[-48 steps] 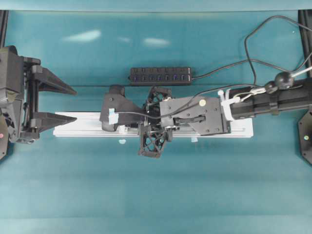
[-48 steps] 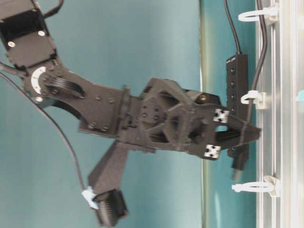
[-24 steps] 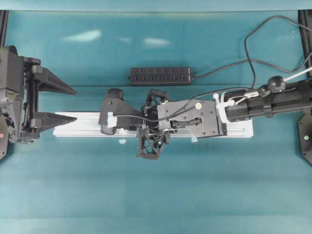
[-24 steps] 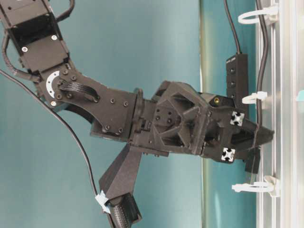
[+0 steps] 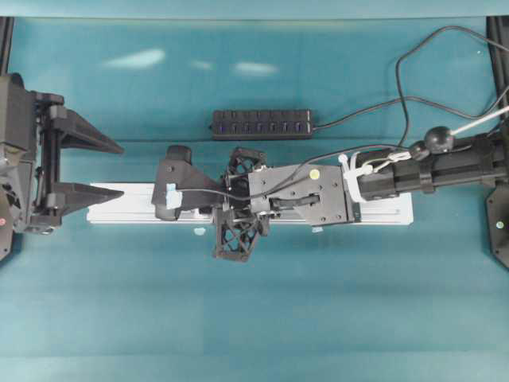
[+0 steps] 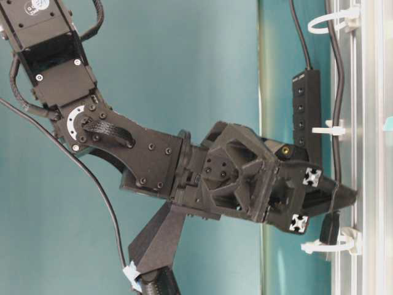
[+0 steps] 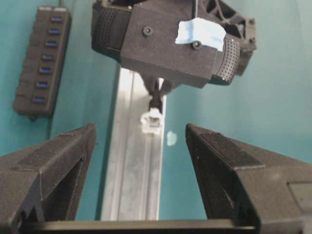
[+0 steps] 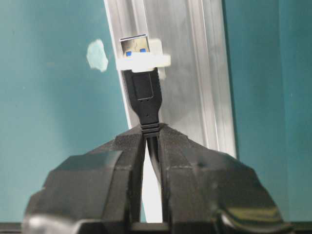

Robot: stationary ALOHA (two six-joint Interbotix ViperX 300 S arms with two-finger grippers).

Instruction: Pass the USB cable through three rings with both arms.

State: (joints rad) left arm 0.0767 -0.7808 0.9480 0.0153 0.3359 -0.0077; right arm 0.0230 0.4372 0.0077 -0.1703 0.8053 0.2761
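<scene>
In the right wrist view my right gripper [image 8: 150, 131] is shut on the USB cable just behind its black plug [image 8: 145, 97]. The plug's metal tip pokes through a white ring [image 8: 144, 61] on the rail. The table-level view shows the three rings: top [image 6: 331, 18], middle [image 6: 328, 129] and lowest [image 6: 334, 244]. The cord [image 6: 336, 80] runs along the rail through the upper two, and the plug [image 6: 330, 227] sits at the lowest. My left gripper [image 7: 140, 134] is open and empty, facing that ring [image 7: 153, 118] from a short distance; it stands at the rail's left end [image 5: 119, 171].
The silver rail [image 5: 382, 208] lies across the middle of the teal mat. A black multi-port hub [image 5: 262, 124] sits behind it, its cord trailing right. A small pale tape bit [image 8: 97, 54] lies beside the rail. The right arm [image 5: 302, 195] covers the rail's centre.
My right arm has slid left along the rail, carrying the plug from just short of the last ring into it. The left gripper has stayed put, open.
</scene>
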